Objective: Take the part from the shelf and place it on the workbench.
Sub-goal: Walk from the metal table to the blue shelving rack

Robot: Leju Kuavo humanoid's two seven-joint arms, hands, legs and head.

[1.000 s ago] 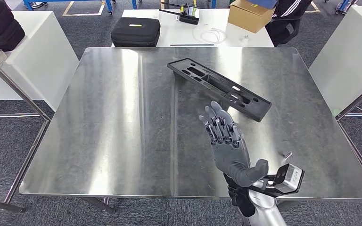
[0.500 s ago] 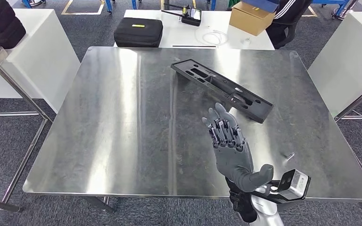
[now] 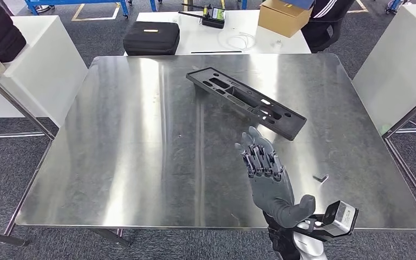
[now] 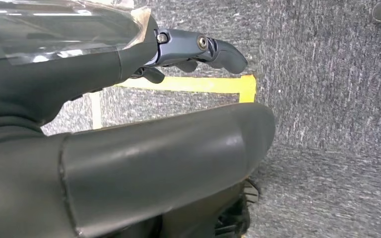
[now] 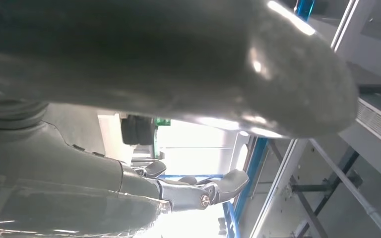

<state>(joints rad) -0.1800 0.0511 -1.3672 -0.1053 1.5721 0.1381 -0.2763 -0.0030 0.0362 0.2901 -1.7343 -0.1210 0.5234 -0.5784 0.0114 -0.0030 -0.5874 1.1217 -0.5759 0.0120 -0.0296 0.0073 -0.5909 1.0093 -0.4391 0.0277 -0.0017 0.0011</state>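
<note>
Big steel counter [image 3: 141, 162] first, scuffed and shiny. On it, past the middle toward the far side, sits the part [image 3: 246, 102]: long flat black tray-looking piece, lying diagonal, with a bunch of slots and round cutouts along the top. Looks rigid and light, resting flat, nothing touching it.

Nearer than the part, well short of it, hovers the right hand [image 3: 265, 173], palm up-ish, fingers [image 3: 255, 151] spread and released, holding nothing. Near the part's closer end, off to the right, a tiny loose bit of hardware [image 3: 320, 177].

Looks like placing is basically done, so just pull back straight and low-key, no sweeping sideways into the part. Left hand [image 4: 198, 49] hanging down by the floor, fingers curled a bit, can't tell beyond that.
</note>
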